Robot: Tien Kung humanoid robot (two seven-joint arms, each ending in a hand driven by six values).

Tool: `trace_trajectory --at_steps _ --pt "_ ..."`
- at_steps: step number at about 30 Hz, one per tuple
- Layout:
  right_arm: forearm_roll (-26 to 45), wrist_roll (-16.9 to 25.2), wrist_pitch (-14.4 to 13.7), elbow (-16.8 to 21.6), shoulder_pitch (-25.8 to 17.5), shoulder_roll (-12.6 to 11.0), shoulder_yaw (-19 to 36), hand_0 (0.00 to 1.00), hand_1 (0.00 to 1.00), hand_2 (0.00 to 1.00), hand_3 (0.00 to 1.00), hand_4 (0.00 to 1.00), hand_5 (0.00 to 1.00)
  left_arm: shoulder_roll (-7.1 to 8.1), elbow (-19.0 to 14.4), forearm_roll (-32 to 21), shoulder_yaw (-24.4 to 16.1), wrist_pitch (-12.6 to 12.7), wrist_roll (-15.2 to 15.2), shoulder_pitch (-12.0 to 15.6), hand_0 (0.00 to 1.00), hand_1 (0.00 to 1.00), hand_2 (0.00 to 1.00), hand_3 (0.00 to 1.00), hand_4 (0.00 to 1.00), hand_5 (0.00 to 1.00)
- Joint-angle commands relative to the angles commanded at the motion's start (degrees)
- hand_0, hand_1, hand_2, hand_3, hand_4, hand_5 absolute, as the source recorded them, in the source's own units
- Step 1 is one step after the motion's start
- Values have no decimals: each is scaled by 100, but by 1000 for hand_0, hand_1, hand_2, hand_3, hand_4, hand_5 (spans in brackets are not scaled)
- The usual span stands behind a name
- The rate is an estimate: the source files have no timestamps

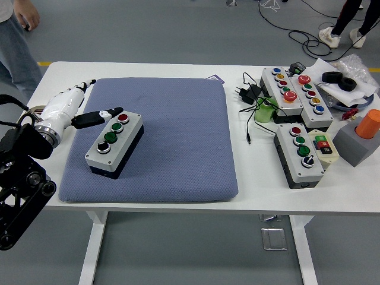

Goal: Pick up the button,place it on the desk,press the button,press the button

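A white table seen from above and behind the robot, with a blue-grey cushioned mat covering most of its left half. On the mat, toward its left side, sits a grey push-button control box with a black base, lying at a diagonal. Along its top runs a row of buttons — a red one at the far end, two green ones in the middle and a black-and-silver one nearest the camera.

The robot's left hand, white with dark fingers, reaches in from the left edge. One dark finger is extended, its tip at or just beside the box's far end by the red button; it grips nothing. Whether the tip actually touches the button is hard to tell. The right arm is out of view.

Since the box still rests on the mat rather than in a hand, the picking and placing appear yet to come (a judgement from its position) — the open left hand seems about to grasp the box.

At the table's right lie several more button boxes, cables and an orange-topped grey block. A person stands at the far left corner.
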Motion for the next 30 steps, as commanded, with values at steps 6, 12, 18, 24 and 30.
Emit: trace_trajectory --at_steps 6,12,18,24,30 --pt "-17 21 -24 0 -10 0 12 647 576 603 587 272 69 -77 -11 660 221 -319 343 -67 960 997 998 998 998 856" --pt "6 37 -35 0 -16 5 -10 646 572 601 586 271 70 -216 36 660 398 -547 611 -88 949 993 998 998 998 862" --pt "-25 41 -47 0 -29 8 10 643 566 597 586 271 71 -301 86 660 527 -675 694 -14 943 986 998 998 998 869" --pt "-37 55 -69 0 -107 -17 48 643 562 589 586 271 69 -406 116 660 596 -730 718 91 934 983 998 998 998 872" --pt "-42 51 -77 0 -126 -23 48 642 557 588 585 270 69 -522 452 660 640 -725 718 64 917 975 998 998 998 877"
